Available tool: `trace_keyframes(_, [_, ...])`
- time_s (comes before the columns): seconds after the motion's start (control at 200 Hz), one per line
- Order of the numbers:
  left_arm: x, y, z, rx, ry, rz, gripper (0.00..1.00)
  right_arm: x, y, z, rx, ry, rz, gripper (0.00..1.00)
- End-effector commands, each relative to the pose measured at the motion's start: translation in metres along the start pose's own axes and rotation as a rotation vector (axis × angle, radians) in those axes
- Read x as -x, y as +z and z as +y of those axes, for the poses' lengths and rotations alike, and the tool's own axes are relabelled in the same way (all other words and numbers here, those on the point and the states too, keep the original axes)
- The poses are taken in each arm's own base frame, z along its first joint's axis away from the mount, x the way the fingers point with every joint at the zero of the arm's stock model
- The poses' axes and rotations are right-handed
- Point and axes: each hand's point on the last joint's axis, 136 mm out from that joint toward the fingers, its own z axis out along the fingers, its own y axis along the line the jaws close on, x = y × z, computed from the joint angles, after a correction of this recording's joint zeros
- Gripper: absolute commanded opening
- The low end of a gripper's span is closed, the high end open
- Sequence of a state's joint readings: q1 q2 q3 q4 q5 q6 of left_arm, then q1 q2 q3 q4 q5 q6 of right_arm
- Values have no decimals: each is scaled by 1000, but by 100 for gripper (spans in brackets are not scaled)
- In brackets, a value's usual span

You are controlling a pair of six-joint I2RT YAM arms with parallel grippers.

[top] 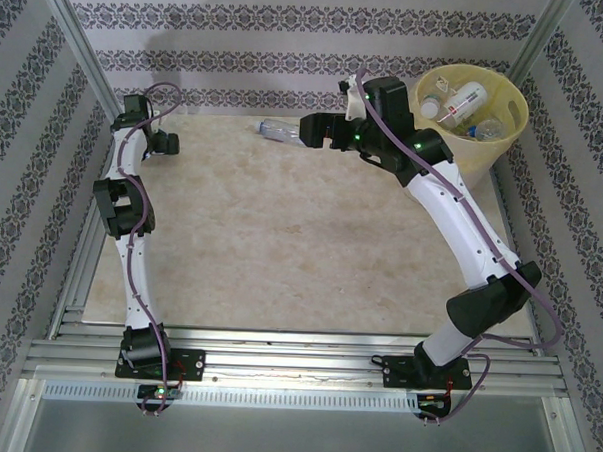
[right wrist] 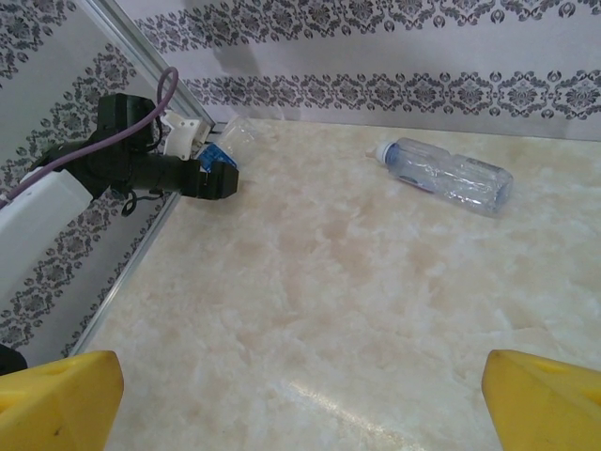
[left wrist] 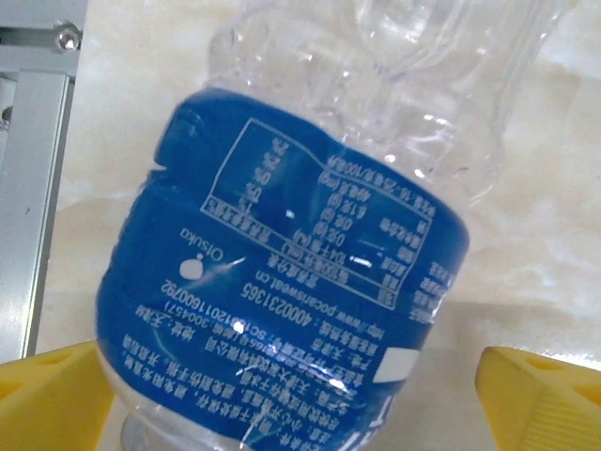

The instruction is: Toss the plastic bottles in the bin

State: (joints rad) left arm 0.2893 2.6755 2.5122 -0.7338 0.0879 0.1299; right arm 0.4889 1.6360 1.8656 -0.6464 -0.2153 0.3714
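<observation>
Top external: left arm is stretched to the far left corner of the table, with the left gripper close to the patterned wall. Its jaws cannot be judged from here. The right arm bends across the far side. The right gripper points left, just beside a clear bottle that lies on its side near the back wall. The bin stands in the far right corner, behind the right arm's elbow. Several bottles in the bin are visible, one with a white and red label.

Left wrist: a blue-labelled bottle with a clear, crumpled body lies on the table between the two yellow fingertips. Jaws are wide, one tip on each side. The right tip stands clear of the bottle. Whether the left tip touches it cannot be told. An aluminium rail runs along the left edge.

Right wrist: yellow tips sit at both lower corners, so the jaws are spread wide with nothing between them but bare table. The clear bottle lies ahead and to the right, pale cap pointing left, well apart from the fingers. At far left, the left gripper is at the table's edge with the blue-labelled bottle at its tips.
</observation>
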Motion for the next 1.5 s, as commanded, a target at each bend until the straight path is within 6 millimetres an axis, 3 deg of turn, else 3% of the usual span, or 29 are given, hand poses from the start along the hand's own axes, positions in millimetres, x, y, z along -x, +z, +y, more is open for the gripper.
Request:
trace_keyframes(0.0, [10,4,7,-12,-19,-46,88,7,-1,8,14,-14,-16,98])
trace_keyframes(0.18, [7,5,6,-32,-19,-38,64,9,2,8,16,-16,-16,98])
trace_keyframes(0.515, [-8,-1,-7,-111,-23,18,32,10,5,7,11,-29,-12,98])
trace_keyframes(0.834, [-11,-38,-31,-197,30,-70,27,11,3,0,0,-33,-17,98])
trace_keyframes(1.139, [-40,-92,-97,-395,85,-200,26,7,9,-8,-5,-26,-2,98])
trace_keyframes(1.494, [-66,-175,-204,-670,180,-288,27,7,18,-5,11,-6,25,98])
